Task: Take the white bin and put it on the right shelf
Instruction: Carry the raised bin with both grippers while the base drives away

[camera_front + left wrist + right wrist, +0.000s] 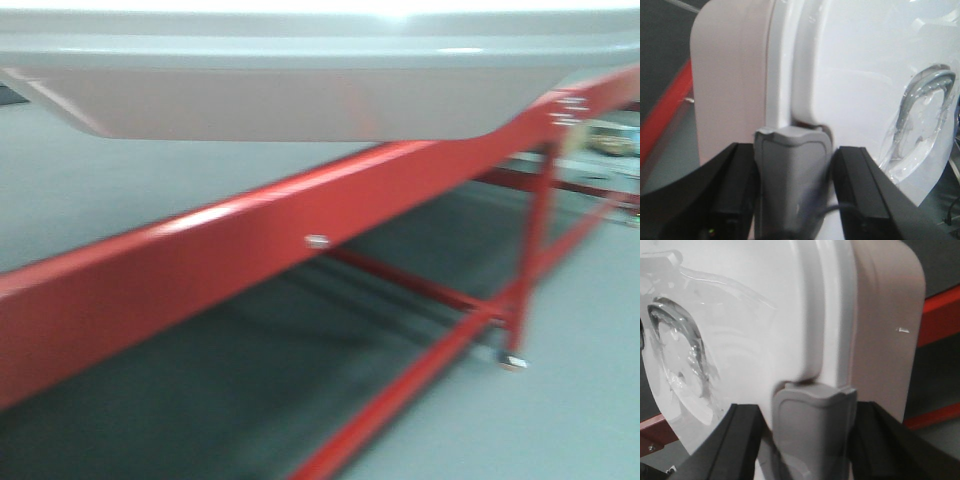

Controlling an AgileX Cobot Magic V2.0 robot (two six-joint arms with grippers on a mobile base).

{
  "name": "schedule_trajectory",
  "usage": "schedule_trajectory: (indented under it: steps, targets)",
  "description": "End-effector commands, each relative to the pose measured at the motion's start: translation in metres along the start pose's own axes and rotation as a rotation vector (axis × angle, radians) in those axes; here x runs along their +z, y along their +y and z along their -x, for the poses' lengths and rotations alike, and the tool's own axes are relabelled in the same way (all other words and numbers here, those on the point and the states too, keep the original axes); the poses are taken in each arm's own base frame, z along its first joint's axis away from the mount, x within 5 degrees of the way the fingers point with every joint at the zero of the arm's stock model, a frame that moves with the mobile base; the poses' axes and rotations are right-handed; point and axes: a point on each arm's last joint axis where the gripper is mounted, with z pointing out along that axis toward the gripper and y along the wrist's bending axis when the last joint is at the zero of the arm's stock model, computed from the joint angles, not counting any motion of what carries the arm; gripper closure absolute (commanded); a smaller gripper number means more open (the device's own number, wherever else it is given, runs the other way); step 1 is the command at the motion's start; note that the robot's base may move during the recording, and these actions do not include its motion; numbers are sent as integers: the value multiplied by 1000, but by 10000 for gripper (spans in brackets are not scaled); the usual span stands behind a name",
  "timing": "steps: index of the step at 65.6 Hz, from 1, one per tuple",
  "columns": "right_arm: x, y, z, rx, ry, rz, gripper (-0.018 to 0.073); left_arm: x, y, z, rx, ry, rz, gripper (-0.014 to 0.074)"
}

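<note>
Left wrist-mounted: left gripper [793, 152] clamps rim of white bin [855, 75]

Legible text: none in any of the three views.
Red frame [200, 260]: two small white marks [568, 108] sit on its top rail, just below and to the right of the right corner of the white bin [300, 100]. They could be print or a sticker, but they are too blurred to read as letters or numbers.
</note>
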Motion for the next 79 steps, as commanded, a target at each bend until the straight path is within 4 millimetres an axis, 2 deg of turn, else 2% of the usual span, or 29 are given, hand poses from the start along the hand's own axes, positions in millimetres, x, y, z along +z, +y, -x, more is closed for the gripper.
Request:
schedule_trajectory:
  steps: [1,79]
  targets:
    - [-10,38,10,20,-51,303,137,-8,-35,6,-7,-13,-275,410]
    - [-10,38,10,20,-51,303,137,-8,-35,6,-7,-13,-275,410]
